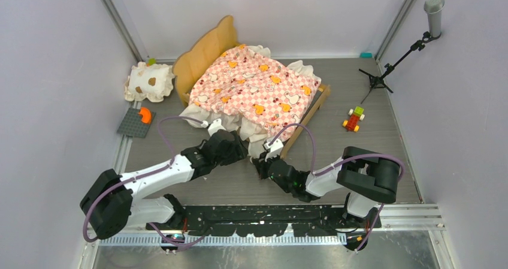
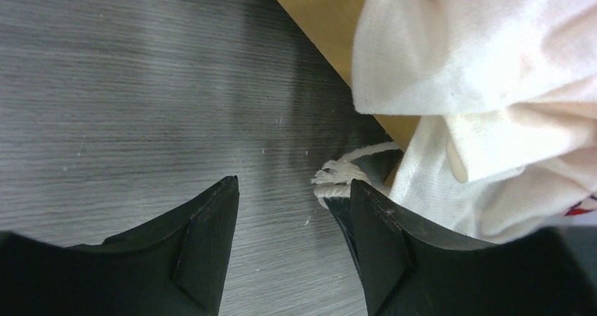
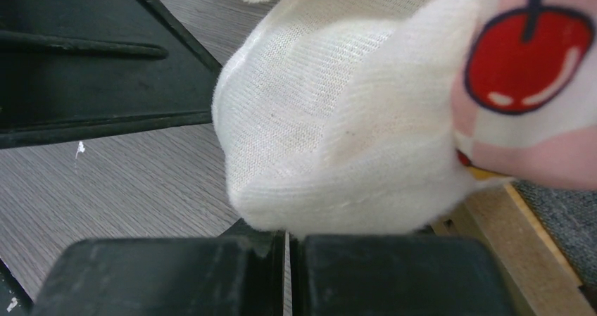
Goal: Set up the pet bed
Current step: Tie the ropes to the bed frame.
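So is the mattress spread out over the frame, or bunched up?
Spread: seen from above, the mattress covers the frame from headboard to foot, its cream ruffle spilling over the near corner.

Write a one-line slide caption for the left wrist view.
Left gripper open over the grey table, knotted white cord beside one fingertip, next to the cream ruffle and wood frame of the pet bed.

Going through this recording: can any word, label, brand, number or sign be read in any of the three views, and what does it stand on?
None can be read.
The pet bed cover carries only pictures, orange animals and a red cherry, with no lettering.
The robot arms, pillow and toy blocks show no legible marks; any there are too small to tell.
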Controlling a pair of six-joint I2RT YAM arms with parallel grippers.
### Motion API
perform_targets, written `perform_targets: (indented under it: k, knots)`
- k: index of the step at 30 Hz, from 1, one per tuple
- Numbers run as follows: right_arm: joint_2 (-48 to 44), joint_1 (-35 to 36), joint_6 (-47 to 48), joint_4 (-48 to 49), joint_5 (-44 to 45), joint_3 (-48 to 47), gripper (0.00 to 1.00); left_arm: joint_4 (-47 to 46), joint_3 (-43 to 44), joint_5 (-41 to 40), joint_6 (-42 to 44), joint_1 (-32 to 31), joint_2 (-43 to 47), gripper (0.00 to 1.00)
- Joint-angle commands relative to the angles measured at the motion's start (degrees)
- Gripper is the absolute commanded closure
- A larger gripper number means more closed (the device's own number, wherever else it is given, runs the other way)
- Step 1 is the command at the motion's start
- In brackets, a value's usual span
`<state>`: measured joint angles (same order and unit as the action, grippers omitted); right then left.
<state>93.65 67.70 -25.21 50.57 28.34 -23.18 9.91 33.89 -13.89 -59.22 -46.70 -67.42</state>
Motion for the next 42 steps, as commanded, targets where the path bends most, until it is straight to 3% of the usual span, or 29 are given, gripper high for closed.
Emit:
perform_targets:
  k: [1, 8, 30, 42]
  knots:
    - [-0.7, -0.1, 0.6, 3.6, 0.5, -0.6, 0.97, -1.8, -0.2, 0.4, -6.8, 0.4, -1.1, 0.39]
    - [-1.0, -0.1, 0.7, 3.5, 0.1, -0.5, 0.96, -6.0, -2.7, -0.1, -13.3, 0.4, -1.1, 0.36]
    - [-1.4, 0.0, 0.8, 3.7, -0.3, -0.3, 0.96, -15.8, -3.8, 4.7, -18.6, 0.4, -7.7, 0.35]
    - [-1.6, -0.1, 0.7, 3.4, -0.6, -0.3, 0.97, -17.1, -3.6, 4.6, -18.6, 0.3, -8.2, 0.53]
